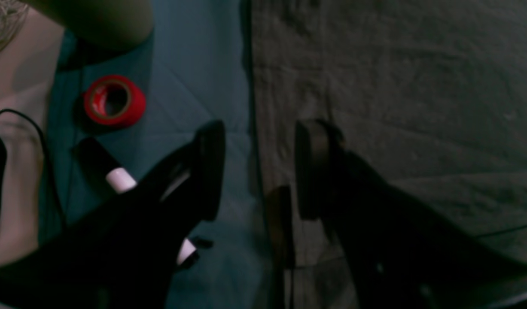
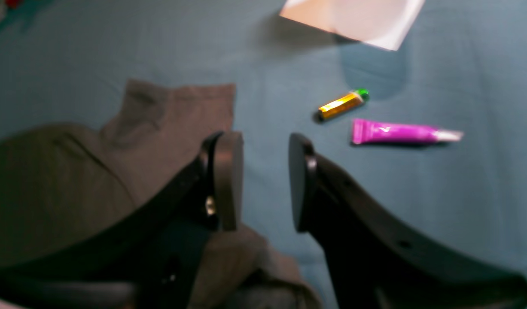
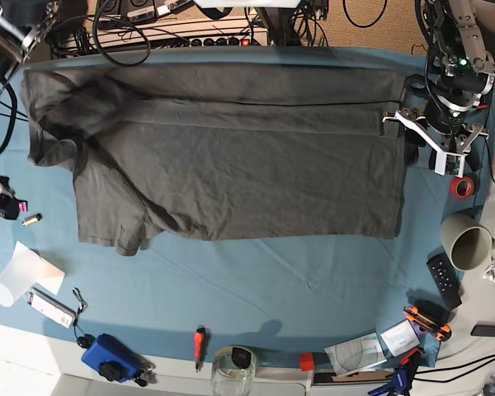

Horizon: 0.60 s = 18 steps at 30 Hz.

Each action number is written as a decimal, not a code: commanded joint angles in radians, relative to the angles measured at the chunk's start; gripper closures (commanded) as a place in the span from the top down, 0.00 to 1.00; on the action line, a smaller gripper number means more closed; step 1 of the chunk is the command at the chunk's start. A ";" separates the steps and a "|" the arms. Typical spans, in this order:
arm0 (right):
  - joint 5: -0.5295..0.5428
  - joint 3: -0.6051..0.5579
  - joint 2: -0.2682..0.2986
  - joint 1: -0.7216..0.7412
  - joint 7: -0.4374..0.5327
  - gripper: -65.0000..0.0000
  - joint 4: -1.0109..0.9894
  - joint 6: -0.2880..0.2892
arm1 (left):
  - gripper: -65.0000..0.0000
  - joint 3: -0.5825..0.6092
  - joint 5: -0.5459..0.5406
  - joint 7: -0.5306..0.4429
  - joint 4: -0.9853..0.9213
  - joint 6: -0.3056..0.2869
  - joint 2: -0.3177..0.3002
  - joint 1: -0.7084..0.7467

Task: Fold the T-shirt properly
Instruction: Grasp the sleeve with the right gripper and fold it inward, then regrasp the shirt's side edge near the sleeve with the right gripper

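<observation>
Left claw (image 1: 259, 171) and right claw (image 2: 265, 180) both part open, empty, over T-shirt (image 3: 231, 157) edges; red tape roll (image 1: 114, 101) nearby.

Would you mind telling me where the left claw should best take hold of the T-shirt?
A judgement: at the T-shirt's straight edge directly beneath the open left claw, coming down from above with one finger on the blue cloth and one on the fabric. That edge lies flat between the fingers.

Blue-teal table cloth (image 3: 256, 280) under T-shirt (image 3: 231, 165), red tape roll (image 1: 114, 101), perhaps tubes.
</observation>
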 commanded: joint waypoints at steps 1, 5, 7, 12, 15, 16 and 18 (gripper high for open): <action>0.021 -0.013 0.029 0.046 0.031 0.29 -0.031 0.007 | 0.41 -0.006 -0.004 -0.023 0.016 -0.001 -0.008 -0.005; 0.021 -0.113 0.029 0.152 0.065 0.29 -0.223 0.056 | 0.41 -0.006 -0.004 -0.022 0.016 -0.001 -0.007 -0.005; 0.021 -0.175 0.028 0.197 0.074 0.29 -0.293 0.065 | 0.41 -0.006 -0.004 -0.022 0.016 -0.001 -0.007 -0.005; -0.088 -0.288 0.008 0.278 0.158 0.30 -0.382 0.065 | 0.41 -0.006 -0.004 -0.022 0.016 -0.001 -0.007 -0.005; -0.180 -0.296 -0.032 0.309 0.233 0.36 -0.414 0.036 | 0.41 -0.006 -0.004 -0.022 0.016 -0.001 -0.007 -0.005; -0.214 -0.296 -0.048 0.311 0.249 0.36 -0.416 0.004 | 0.41 -0.006 -0.004 -0.022 0.016 -0.001 -0.007 -0.005; -0.284 -0.296 -0.086 0.312 0.284 0.36 -0.416 -0.044 | 0.41 -0.006 -0.004 -0.022 0.016 -0.001 -0.007 -0.005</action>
